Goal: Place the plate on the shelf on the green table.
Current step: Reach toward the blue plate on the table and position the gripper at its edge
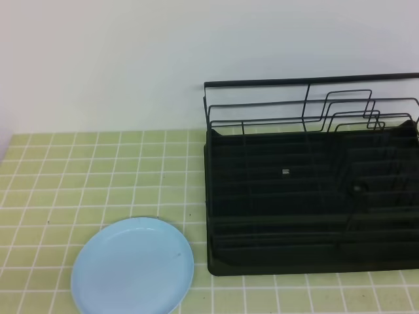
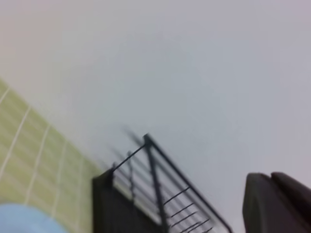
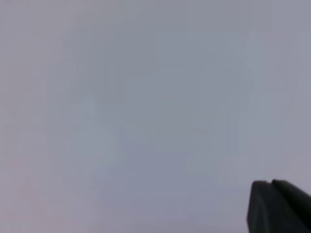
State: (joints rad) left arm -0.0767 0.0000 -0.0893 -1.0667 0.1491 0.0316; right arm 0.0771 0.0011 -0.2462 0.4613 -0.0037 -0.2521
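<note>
Task not begun. Round light blue plate point(image 1: 133, 267) lies flat on the pale yellow-green tiled table point(image 1: 78, 176), just beside the large black wire dish rack point(image 1: 308, 196), untouched. Both jaws closed, empty, raised well clear; plate below the left jaws. Grasp and placement remain.

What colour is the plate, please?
Plain light blue plate, unpatterned; clearest in the exterior high view.

You are not getting any readable text, label, brand, number or sign in any of the three views. The small pale mark you are seeing on the black base of the shelf point(image 1: 285, 171) is showing too small and blurred to read as anything.
</note>
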